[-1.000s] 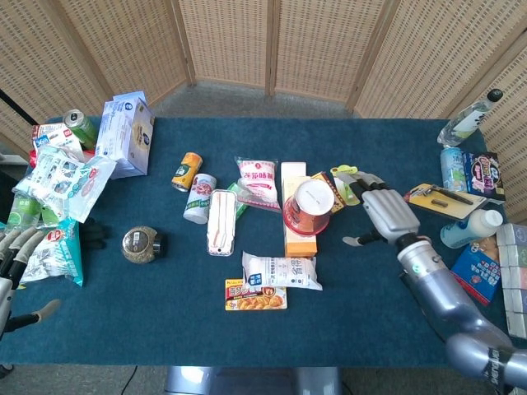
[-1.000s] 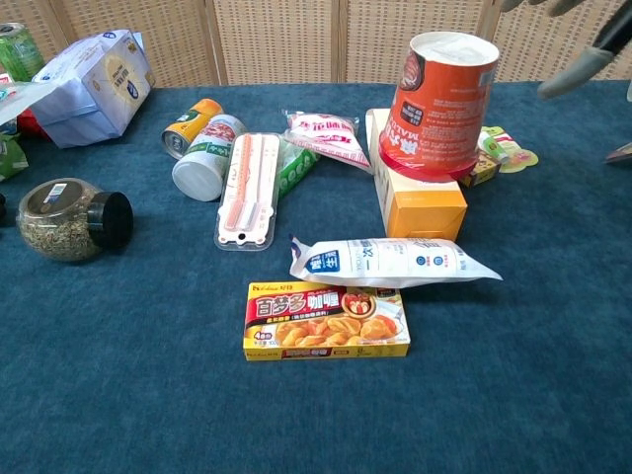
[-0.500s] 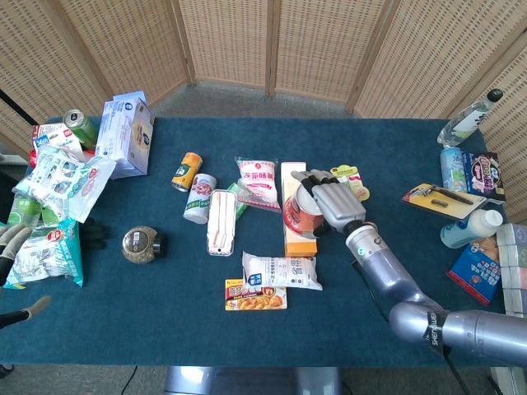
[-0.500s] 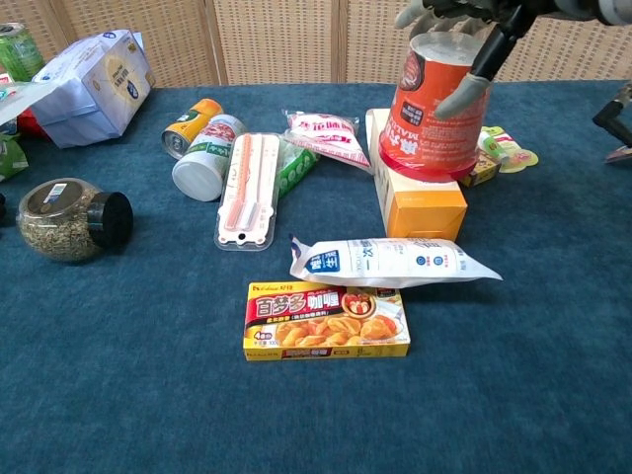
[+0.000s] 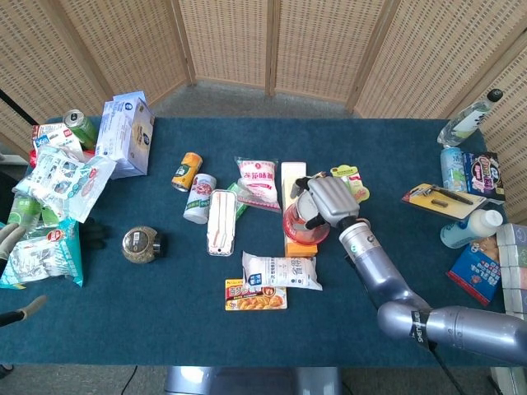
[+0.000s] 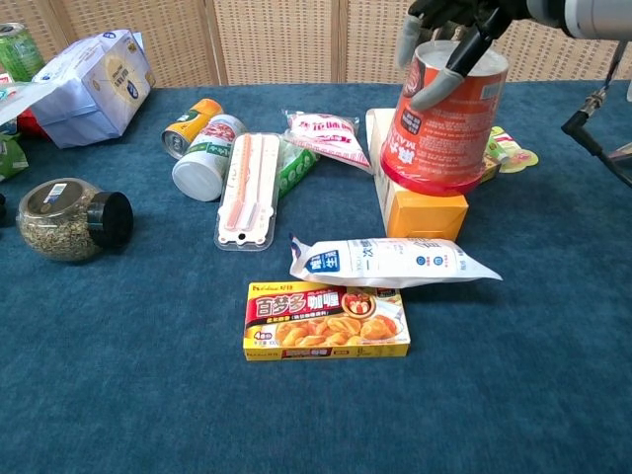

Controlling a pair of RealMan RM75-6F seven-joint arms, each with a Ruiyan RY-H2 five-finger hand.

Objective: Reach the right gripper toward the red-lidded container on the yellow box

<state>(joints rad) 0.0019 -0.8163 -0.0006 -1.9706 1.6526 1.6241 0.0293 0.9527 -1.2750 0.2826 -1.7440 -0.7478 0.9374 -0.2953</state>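
The red-lidded container (image 6: 444, 128) stands upside down on the yellow box (image 6: 425, 212), leaning a little to the right with its red lid (image 5: 300, 230) at the bottom. My right hand (image 5: 327, 202) lies over the container's upper end. Its fingers (image 6: 446, 71) curl down the container's side, gripping it, as the chest view shows near the top edge (image 6: 454, 25). My left hand (image 5: 8, 239) shows at the far left edge of the head view, fingers apart and holding nothing.
A white pouch (image 5: 280, 270) and a curry box (image 5: 256, 295) lie just in front of the yellow box. A pink snack bag (image 5: 258, 182) and a toothbrush pack (image 5: 221, 220) lie to its left. Bottles and boxes (image 5: 469, 229) crowd the right edge, and a jar (image 5: 138, 243) sits at the left.
My right hand swept left from beside the box onto the container and closed its fingers over the top. The container now leans slightly right. The left hand slid further out of frame.
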